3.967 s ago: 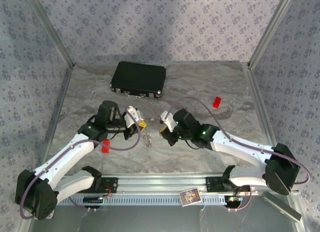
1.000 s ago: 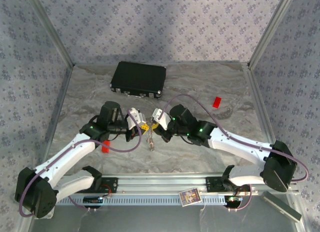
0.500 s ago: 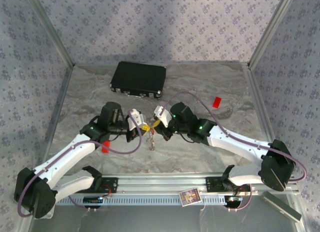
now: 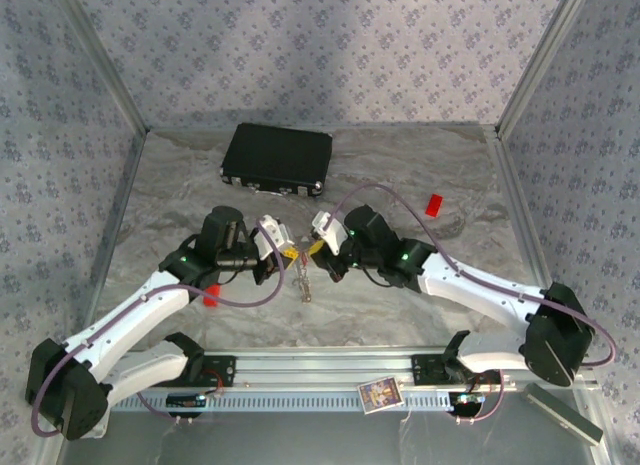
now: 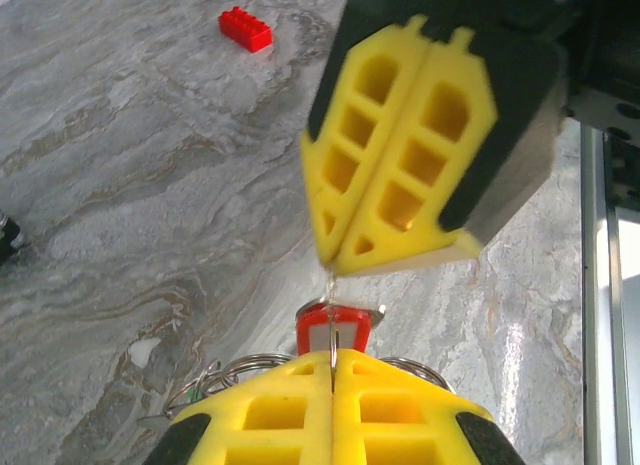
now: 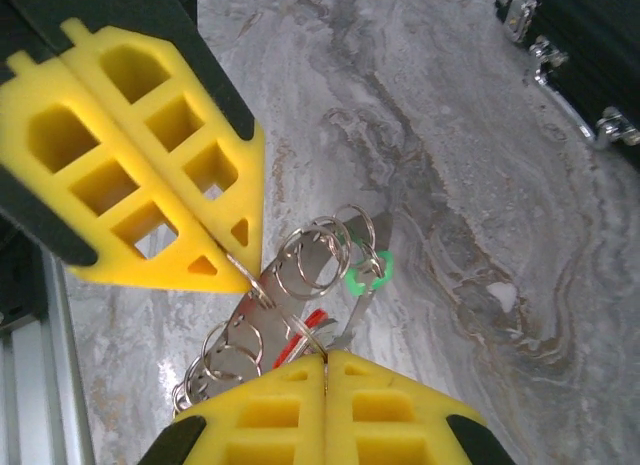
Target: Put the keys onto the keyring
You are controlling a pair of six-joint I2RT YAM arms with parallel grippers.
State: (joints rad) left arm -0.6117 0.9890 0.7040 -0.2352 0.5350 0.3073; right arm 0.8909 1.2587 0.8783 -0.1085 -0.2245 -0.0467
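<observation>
1. Nearer than the black case (image 4: pixel 277 157), left gripper (image 4: pixel 285 253) and right gripper (image 4: pixel 314 248) both pinch the keyring (image 4: pixel 303 278) (tips almost meeting).
2. Right wrist view reveals a green key (image 6: pixel 366 275); left wrist view, a red key (image 5: pixel 333 330).

Grey marbled table (image 4: pixel 420 175), and walls (image 4: pixel 330 55) that were lilac-grey with a small repeating floral print. A black case (image 4: pixel 277 157) and a bright red block (image 4: pixel 433 205) stood out. The arms (image 4: pixel 150 305) were white with black joints and purple cables (image 4: pixel 380 190). The left gripper (image 5: pixel 333 357) and right gripper (image 6: pixel 325 360) had bright yellow fingers backed in black. The keyring (image 6: pixel 310 257) was silver. Of the keys (image 6: pixel 366 275), one showed a green head and another a red-and-white tag (image 5: pixel 333 330).
</observation>
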